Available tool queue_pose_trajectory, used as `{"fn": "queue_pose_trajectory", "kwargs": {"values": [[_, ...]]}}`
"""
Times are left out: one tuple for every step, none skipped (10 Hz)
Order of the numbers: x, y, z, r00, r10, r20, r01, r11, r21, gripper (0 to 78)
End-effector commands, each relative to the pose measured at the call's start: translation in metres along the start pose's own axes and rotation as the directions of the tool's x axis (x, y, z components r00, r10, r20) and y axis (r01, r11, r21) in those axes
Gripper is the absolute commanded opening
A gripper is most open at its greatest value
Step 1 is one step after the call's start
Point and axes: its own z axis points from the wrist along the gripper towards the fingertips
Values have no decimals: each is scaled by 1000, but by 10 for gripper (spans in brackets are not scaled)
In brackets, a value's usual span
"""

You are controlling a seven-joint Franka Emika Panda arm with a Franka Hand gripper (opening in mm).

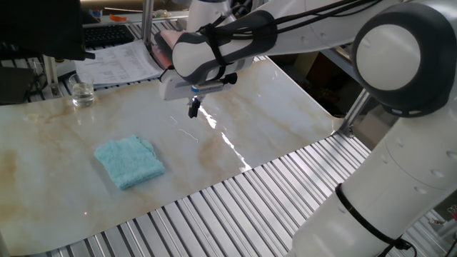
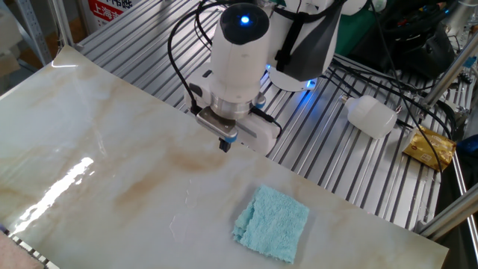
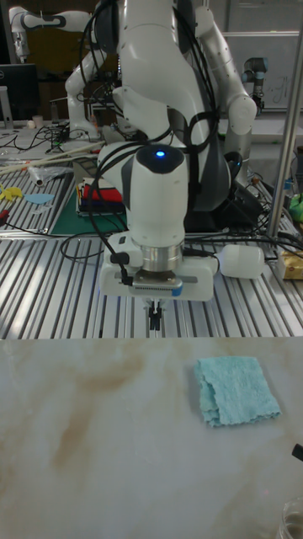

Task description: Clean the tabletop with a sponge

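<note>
Tall fixed view shows my hand (image 3: 155,318) pinched closed and empty at frame centre, sponge (image 3: 236,390) flat on the counter (image 3: 101,438) lower right; descending closed, I'd merely shove it.

You can make out only one piece of lettering: the red-and-white printed sign (image 2: 107,7) behind the ribbed grey metal slats (image 2: 142,33) carries red characters including 上海. The printed paper sheets (image 1: 118,63) are illegible.
</note>
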Motion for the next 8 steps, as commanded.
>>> {"fn": "queue_pose_trajectory", "kwargs": {"values": [[-1, -1, 0, 1000, 1, 3, -1, 1000, -7, 0], [-1, -1, 0, 1000, -8, -1, 8, 1000, -15, 0], [1, -1, 1, 1000, -9, -9, 9, 1000, -14, 0], [1, -1, 1, 1000, -5, -10, 5, 1000, -12, 0], [1, -1, 1, 1000, -5, -10, 5, 1000, -10, 0], [1, -1, 1, 1000, -17, -11, 17, 1000, -13, 0], [1, -1, 1, 1000, -18, -11, 18, 1000, -14, 0], [1, -1, 1, 1000, -25, -11, 25, 1000, -16, 0]]}}
